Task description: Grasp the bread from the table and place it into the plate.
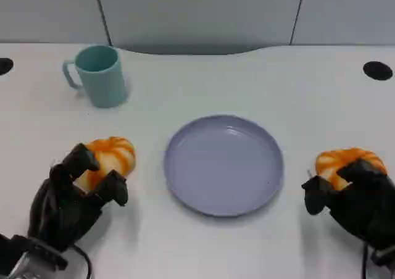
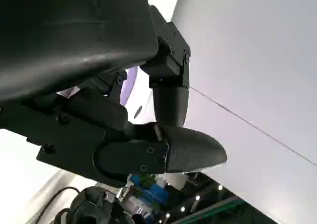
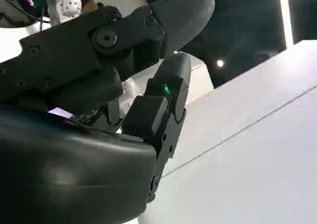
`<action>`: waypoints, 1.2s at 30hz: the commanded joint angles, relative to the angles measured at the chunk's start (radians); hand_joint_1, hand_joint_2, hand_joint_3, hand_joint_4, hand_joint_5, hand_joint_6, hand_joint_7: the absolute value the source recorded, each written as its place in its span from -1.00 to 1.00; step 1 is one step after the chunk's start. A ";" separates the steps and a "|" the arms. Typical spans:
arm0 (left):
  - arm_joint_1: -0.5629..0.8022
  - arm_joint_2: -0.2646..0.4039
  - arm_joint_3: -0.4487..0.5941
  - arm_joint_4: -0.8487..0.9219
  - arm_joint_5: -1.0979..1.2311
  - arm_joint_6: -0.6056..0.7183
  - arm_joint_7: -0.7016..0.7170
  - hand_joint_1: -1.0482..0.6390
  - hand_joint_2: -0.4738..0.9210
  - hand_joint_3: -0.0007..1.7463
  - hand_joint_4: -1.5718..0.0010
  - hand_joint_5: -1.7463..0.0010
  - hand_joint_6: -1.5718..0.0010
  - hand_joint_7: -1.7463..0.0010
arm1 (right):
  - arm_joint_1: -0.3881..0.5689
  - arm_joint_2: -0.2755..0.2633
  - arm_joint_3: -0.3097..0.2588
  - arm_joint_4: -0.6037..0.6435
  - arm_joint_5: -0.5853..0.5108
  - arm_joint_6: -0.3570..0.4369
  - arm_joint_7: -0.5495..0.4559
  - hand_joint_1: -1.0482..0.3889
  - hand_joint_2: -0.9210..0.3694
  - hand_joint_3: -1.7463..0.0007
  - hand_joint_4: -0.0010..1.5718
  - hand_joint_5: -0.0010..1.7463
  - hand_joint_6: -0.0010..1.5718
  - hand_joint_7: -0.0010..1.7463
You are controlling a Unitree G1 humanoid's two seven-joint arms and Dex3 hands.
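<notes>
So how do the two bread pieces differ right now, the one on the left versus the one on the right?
The left bread shows most of its top, with the left robot hand in front of its near side; the right bread is more covered by the right robot hand. The left bread sits closer to the plate than the right bread. Both are orange-and-white swirled rolls, outside the plate.

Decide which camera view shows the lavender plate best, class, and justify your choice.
The head view is best: the whole plate lies in sight, bare, midway between the two breads. The left wrist view gives just a lavender sliver of it behind the left hand. The right wrist view gives nothing I could confidently call the plate.
</notes>
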 commanded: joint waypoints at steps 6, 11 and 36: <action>-0.006 0.020 0.001 0.016 -0.001 -0.013 0.006 -0.97 1.00 -0.44 0.07 -1.00 0.37 -0.92 | -0.010 -0.053 0.016 0.032 -0.033 0.058 0.012 -0.18 -1.00 0.95 0.14 0.18 0.45 -0.94; -0.004 0.023 0.002 0.014 -0.004 -0.011 0.003 -0.96 1.00 -0.44 0.08 -1.00 0.38 -0.92 | -0.002 -0.028 -0.002 0.022 -0.009 0.009 0.049 -0.14 -0.99 0.90 0.14 0.13 0.44 -0.97; -0.189 0.183 -0.182 -0.184 0.467 -0.632 0.463 -0.67 1.00 -0.88 0.50 -0.65 0.44 -0.29 | -0.004 0.001 0.001 0.011 -0.008 0.039 0.020 -0.13 -0.99 0.99 0.13 0.25 0.51 -0.98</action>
